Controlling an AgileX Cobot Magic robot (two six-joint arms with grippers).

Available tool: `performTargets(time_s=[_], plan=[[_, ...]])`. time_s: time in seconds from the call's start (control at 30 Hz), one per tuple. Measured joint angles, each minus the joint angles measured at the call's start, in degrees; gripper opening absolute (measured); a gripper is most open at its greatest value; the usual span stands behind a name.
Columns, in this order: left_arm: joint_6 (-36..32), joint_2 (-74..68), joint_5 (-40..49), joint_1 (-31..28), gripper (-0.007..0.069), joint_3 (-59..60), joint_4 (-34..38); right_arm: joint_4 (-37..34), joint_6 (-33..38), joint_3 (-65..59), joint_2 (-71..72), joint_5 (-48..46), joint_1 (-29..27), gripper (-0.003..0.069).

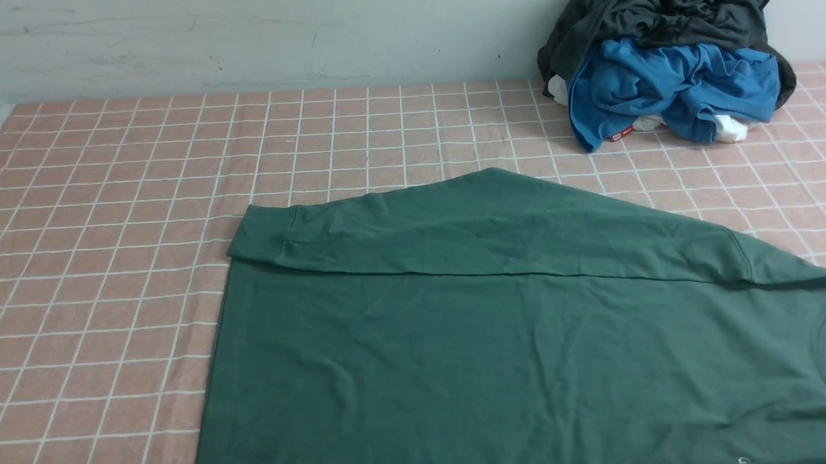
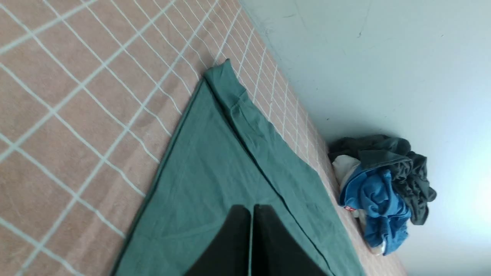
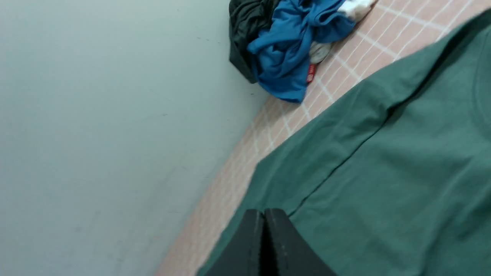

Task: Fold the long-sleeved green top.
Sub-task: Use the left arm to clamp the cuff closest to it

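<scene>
Pink checked tabletop (image 1: pixel 100 206) meets a pale wall (image 1: pixel 268 34). Green long-sleeved top (image 1: pixel 496 341) lies flat, one sleeve folded across, directly ahead of both pincers, with the blue garment (image 1: pixel 667 91) well beyond. Only my wrist views show how left pincer (image 2: pixel 252 209) and right pincer (image 3: pixel 264 212) stand: each pressed together, empty. Red tag (image 1: pixel 620 134): writing I cannot read.

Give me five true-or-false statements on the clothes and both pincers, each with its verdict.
1. The green long-sleeved top lies spread flat on the checked cloth. True.
2. Its far sleeve stretches straight out sideways. False: it is folded across the body.
3. The blue garment lies on top of the charcoal garment. False: the charcoal one lies over it.
4. The left pincer is shut and holds nothing. True.
5. The right pincer grips the top's hem. False: it is shut on nothing.
</scene>
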State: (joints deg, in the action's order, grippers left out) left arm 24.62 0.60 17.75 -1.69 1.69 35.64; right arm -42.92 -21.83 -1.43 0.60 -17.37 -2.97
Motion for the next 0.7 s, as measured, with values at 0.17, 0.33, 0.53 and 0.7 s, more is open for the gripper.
performTargets(time_s=[0.17, 0.33, 0.53, 0.7], plan=[[-0.98, 0.0, -0.01, 0.0, -0.0003, 0.0, 1.67, -4.97, 2.11, 0.0, 0.0, 0.79, 0.0, -0.0014], [-2.5, 0.0, 1.78, -0.01, -0.0003, -0.05, 3.66, -6.01, 7.93, 0.0, 0.0, 0.78, 0.0, -0.0014], [-17.74, 0.0, 10.06, -0.01, -0.0003, -8.92, 3.77, -6.06, 20.23, 0.79, 0.0, -3.48, 0.0, -0.0014], [-33.2, -3.39, 18.57, -0.01, -0.0003, -20.79, -0.64, -3.41, 33.8, 8.82, -0.7, -3.57, 0.0, -0.0014]])
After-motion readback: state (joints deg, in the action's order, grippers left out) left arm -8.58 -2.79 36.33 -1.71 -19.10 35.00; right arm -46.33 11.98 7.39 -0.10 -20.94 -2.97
